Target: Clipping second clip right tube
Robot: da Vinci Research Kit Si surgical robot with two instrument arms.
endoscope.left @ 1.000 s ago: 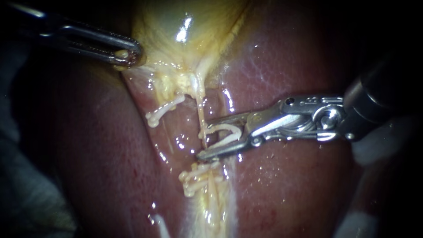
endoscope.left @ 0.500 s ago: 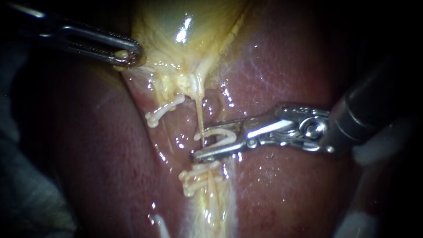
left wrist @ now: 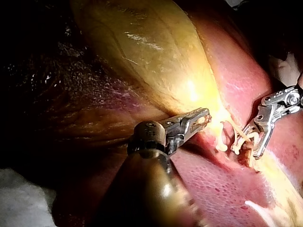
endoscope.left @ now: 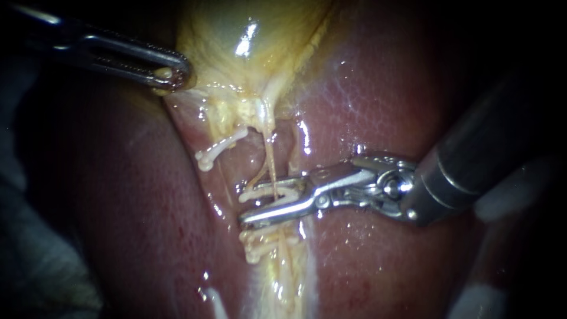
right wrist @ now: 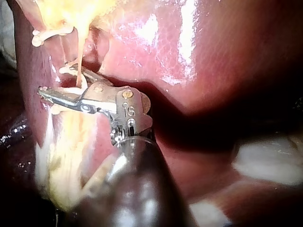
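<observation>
Now right instrument [endoscope.left: 245, 207] holds clip [endoscope.left: 263, 193] astride tube [endoscope.left: 270, 165], left instrument [endoscope.left: 171, 74] grips gallbladder [endoscope.left: 236, 23].

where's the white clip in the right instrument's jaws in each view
Endoscope view: clip at centre, between the right instrument's jaws.
Left wrist view: clip ahead of the left instrument, in the right instrument's jaws.
Right wrist view: clip between its own instrument's jaws.
Landmark: the lone clip nearer the gallbladder.

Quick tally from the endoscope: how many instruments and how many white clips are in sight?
Instruments: 2, left instrument and right instrument.
White clips: 4, loaded clip, upper clip, two lower clips.
Total: 6.
White sliver below: unclear, uncounted.
</observation>
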